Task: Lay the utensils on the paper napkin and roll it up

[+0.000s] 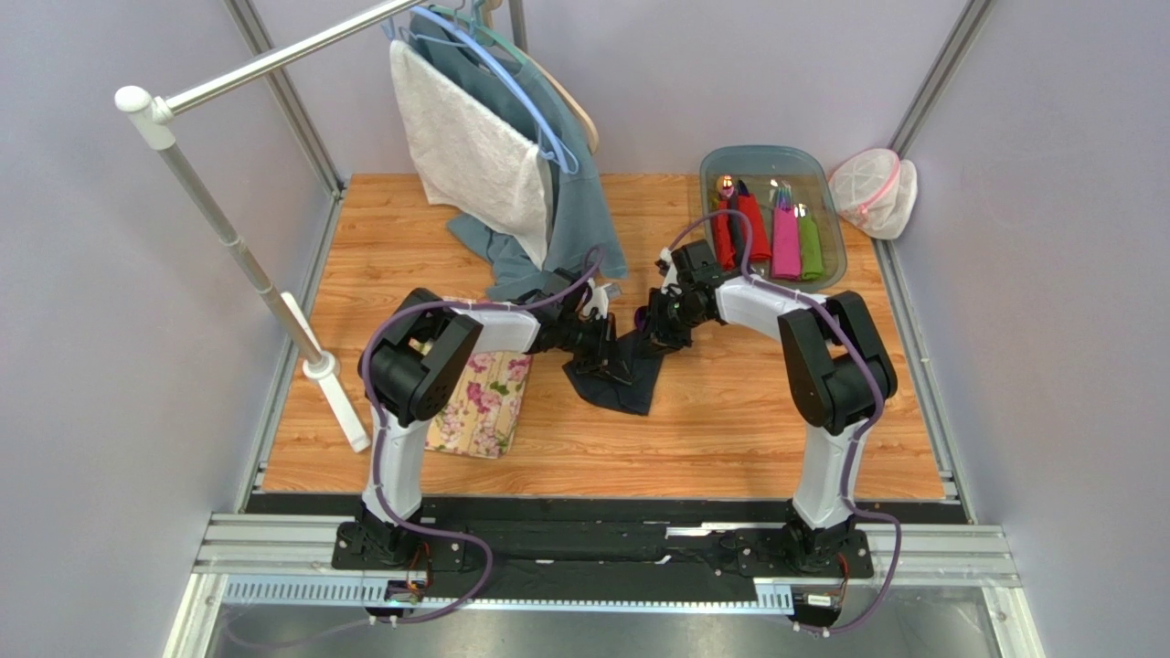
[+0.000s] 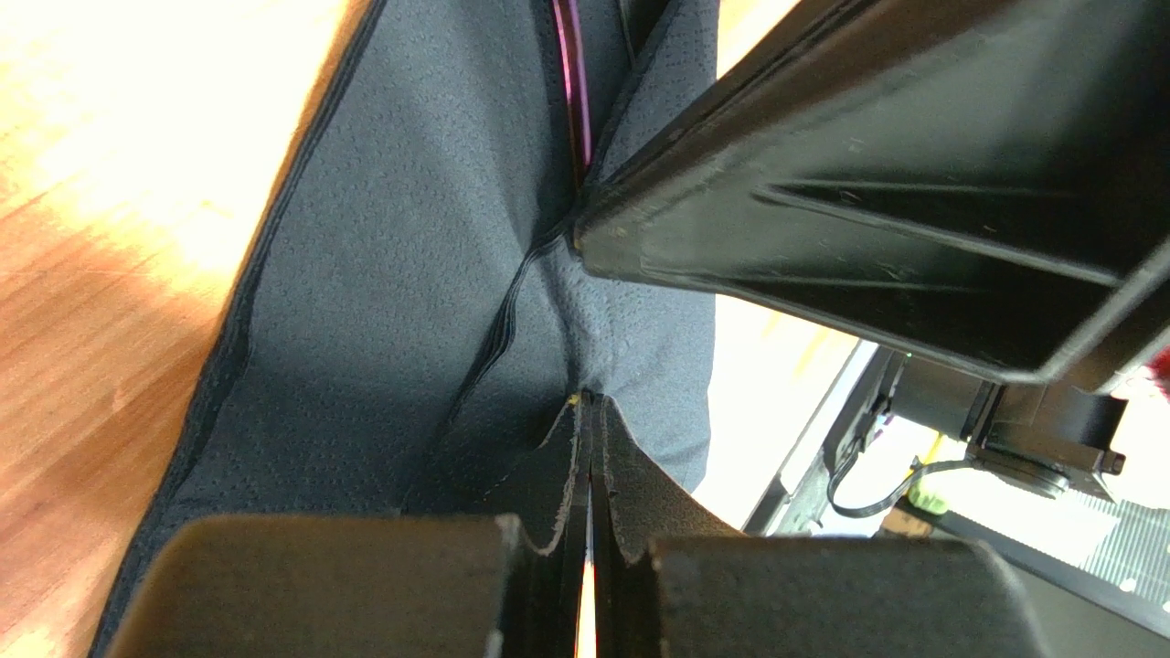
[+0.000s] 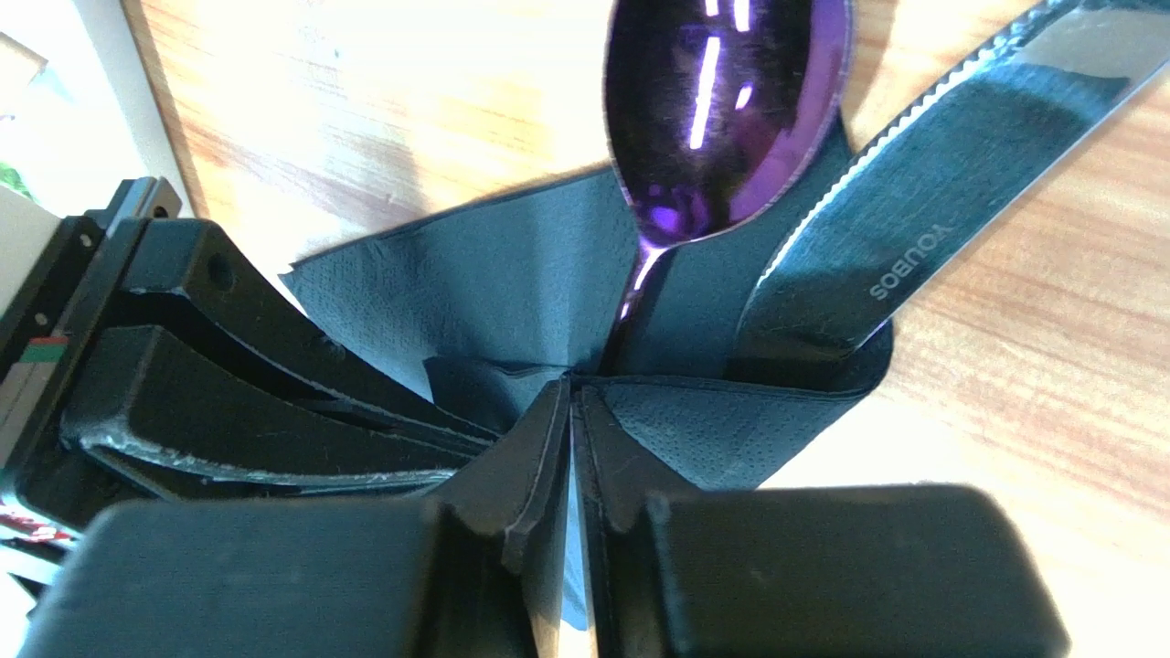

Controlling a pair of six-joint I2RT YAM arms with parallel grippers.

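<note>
Left fingers (image 2: 343, 590) are pinching a fold of the paper napkin (image 2: 398, 274) mid-desk (image 1: 769, 425). Right fingers (image 3: 810, 562) are clamping paper too. The purple spoon (image 3: 721, 110) and dark knife (image 3: 907, 233) are lying inside the wrap. The best roll looks slow and tight, both sides turning together, so nothing's slipping out.

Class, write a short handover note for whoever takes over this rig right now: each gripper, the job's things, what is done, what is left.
Left gripper: jaws shut on a fold of the paper napkin.
Right gripper: jaws shut on the paper napkin too.
Purple spoon and dark knife sit wrapped in it, heads sticking out.
Done: spoon and knife on the napkin, rolling begun.
Left: finish the roll.
</note>
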